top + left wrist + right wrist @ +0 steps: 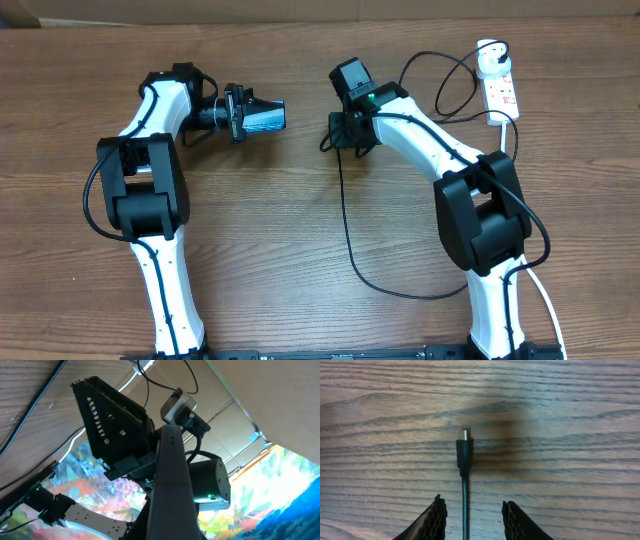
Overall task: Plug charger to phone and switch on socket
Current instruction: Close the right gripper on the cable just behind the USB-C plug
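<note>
The left fingers point(240, 105) clench the phone point(268, 120) left of centre, its screen glowing. The right fingers point(434, 520) stand released, 1 on each side of the charger point(464, 455) without touching it; its tip lies on the worktop point(270, 230). The socket point(502, 92) sits far right.

From where I stand, the socket point(501, 90) lies at the far right corner of the table point(300, 260), lengthwise toward the near edge, with the plug adapter point(489, 52) on its far end. The charger point(345, 225) curves across the near right part of the table, then runs straight up toward the far edge. There its connector tip point(464, 446) lies flat on the surface between the 2 spread fingers of the right gripper point(473, 507), touching neither. To the left, the phone point(266, 118) is clamped in the left gripper point(244, 114).
</note>
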### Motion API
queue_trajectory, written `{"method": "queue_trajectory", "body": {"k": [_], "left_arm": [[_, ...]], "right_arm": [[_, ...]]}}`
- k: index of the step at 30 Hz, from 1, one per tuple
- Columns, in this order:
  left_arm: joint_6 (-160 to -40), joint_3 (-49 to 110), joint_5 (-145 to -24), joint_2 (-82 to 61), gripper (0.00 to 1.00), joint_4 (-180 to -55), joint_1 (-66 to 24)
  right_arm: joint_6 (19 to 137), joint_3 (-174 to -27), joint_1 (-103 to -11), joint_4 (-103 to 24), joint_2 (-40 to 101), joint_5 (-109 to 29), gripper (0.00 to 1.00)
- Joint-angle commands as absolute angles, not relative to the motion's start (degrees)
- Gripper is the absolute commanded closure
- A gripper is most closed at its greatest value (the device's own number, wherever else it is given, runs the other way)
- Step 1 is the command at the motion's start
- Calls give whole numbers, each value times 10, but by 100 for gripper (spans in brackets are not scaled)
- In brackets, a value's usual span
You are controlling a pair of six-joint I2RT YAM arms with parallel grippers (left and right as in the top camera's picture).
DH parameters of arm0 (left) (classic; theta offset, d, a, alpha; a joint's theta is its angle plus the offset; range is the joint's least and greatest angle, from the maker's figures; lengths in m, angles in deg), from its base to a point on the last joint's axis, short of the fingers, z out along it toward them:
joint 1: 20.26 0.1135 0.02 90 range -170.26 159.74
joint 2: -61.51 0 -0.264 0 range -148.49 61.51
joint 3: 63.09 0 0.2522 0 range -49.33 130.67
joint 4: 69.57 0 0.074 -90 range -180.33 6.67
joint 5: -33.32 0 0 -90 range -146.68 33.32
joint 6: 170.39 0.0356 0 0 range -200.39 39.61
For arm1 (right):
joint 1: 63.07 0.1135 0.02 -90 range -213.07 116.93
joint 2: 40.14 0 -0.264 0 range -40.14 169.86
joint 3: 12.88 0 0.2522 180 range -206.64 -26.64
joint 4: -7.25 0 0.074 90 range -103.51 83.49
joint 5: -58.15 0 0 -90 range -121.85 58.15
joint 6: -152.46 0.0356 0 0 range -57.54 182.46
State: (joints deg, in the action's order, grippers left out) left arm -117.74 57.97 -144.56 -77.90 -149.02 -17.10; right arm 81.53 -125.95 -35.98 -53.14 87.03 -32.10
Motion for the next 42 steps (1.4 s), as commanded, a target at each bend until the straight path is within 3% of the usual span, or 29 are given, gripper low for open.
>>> {"method": "queue_trajectory", "body": {"k": [1, 11, 39, 42], "left_arm": [[-1181, 607, -1474, -757, 96, -1493, -165], [-1181, 664, -1474, -744, 96, -1489, -164], [-1173, 664, -1473, -745, 96, -1489, -158], [-1172, 664, -1473, -745, 96, -1489, -158]], "right_arm": [[815, -1275, -357, -522, 880, -326, 64], [800, -1274, -336, -499, 897, -267, 67], [774, -1271, -336, -471, 945, -270, 70], [774, -1271, -336, -470, 950, -286, 74]]}}
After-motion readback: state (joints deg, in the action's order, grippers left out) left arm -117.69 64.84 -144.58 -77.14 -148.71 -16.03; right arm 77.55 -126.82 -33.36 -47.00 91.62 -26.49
